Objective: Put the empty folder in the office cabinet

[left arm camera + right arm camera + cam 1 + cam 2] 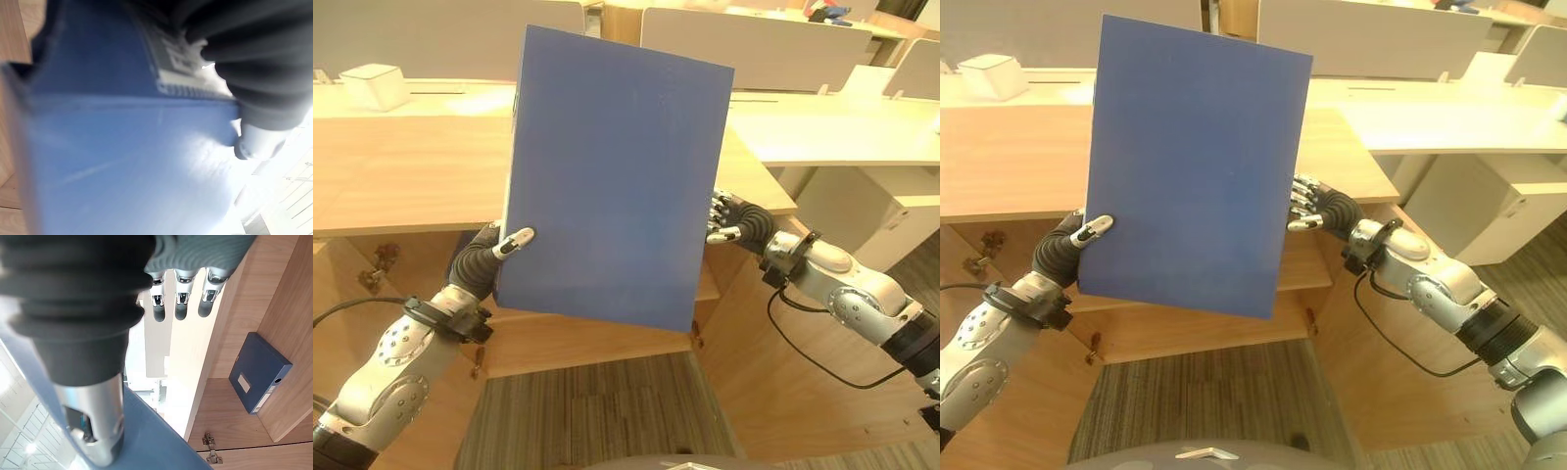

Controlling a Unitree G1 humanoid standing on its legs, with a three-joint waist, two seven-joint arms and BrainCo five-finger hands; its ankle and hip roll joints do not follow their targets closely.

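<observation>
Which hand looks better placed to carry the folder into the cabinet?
Left, probably. The left hand grips the folder at its left edge, thumb across the front. The right hand only rests straight fingers by its other edge. The cabinet stands open below the desk.

A light wooden table (pixel 401 176) spans the scene, with a white box (pixel 374 85) resting on it at about 10 o'clock. Beneath it, the open cabinet's shelf (pixel 230 416) carries a dark blue binder (pixel 259 372) leaning against the wooden side wall. Striped carpet floor (pixel 597 411) lies at 6 o'clock.
</observation>
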